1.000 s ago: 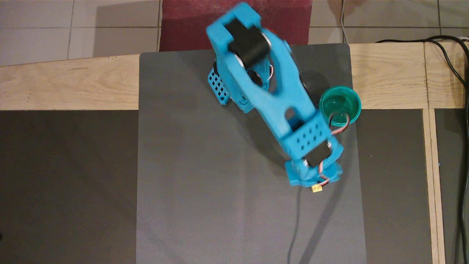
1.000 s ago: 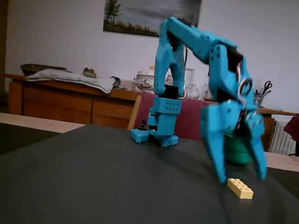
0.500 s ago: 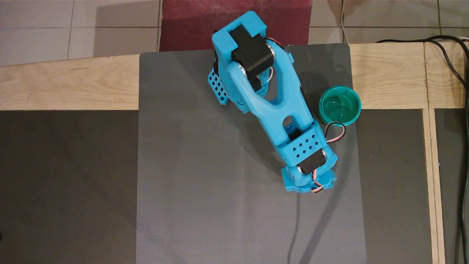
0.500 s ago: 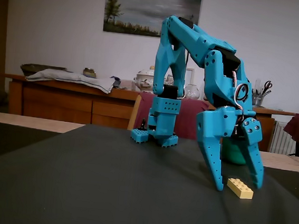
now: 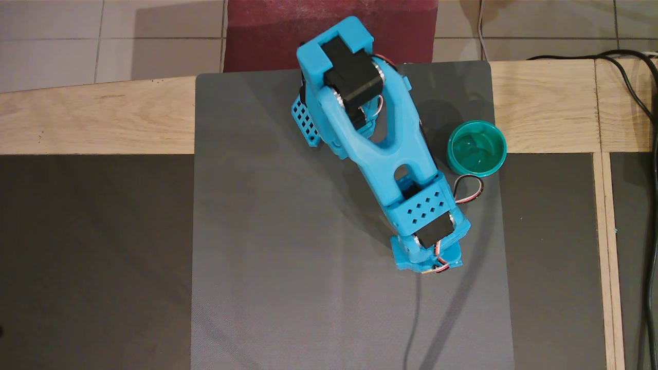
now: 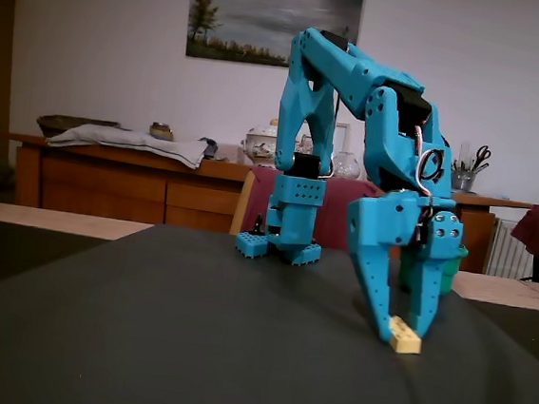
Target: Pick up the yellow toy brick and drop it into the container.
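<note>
Now down over the yellow brick (image 6: 404, 337), jaws (image 6: 398, 331) close around it, grip unclear. Best squeezed squarely before lifting toward the green cup (image 5: 476, 148).

A home, by the look of it a dining or living room; framed landscape painting (image 6: 275, 17) on a plain pale wall; long wooden sideboard (image 6: 128, 184) beneath, carrying a folded cloth (image 6: 127, 140), a lidded china pot (image 6: 259, 144), glassware and a holder with scissors (image 6: 474, 164); dark red upholstered chair (image 6: 339, 223) drawn up to the far side of the table; white radiator (image 6: 504, 251) at the right edge; pale square floor tiles (image 5: 110, 36) in the overhead view; wood-framed table (image 5: 82, 121) with dark inset panels, grey mat (image 5: 288, 267) spread on top; black cables (image 5: 640, 103) trailing along its right side.
</note>
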Available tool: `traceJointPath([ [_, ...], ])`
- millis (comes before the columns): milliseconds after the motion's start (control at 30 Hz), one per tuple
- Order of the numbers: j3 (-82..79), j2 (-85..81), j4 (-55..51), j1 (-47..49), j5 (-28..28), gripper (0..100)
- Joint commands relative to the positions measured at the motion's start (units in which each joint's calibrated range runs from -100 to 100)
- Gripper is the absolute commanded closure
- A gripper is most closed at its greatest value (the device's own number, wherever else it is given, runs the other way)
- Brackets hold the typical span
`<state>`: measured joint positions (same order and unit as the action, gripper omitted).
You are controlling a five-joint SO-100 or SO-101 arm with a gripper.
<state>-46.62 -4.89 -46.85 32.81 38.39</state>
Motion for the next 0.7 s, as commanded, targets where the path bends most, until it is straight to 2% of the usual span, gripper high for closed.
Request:
traceJointPath([
  [0,1.86,-5.99,-5.26,1.27,-0.18,100],
  [200,1.95,-22.68,-15.12,5.29,-3.47,100],
  [433,2.04,-42.84,-27.38,16.66,-8.81,100],
  [667,3.84,-46.97,-31.2,25.25,-13.61,99],
])
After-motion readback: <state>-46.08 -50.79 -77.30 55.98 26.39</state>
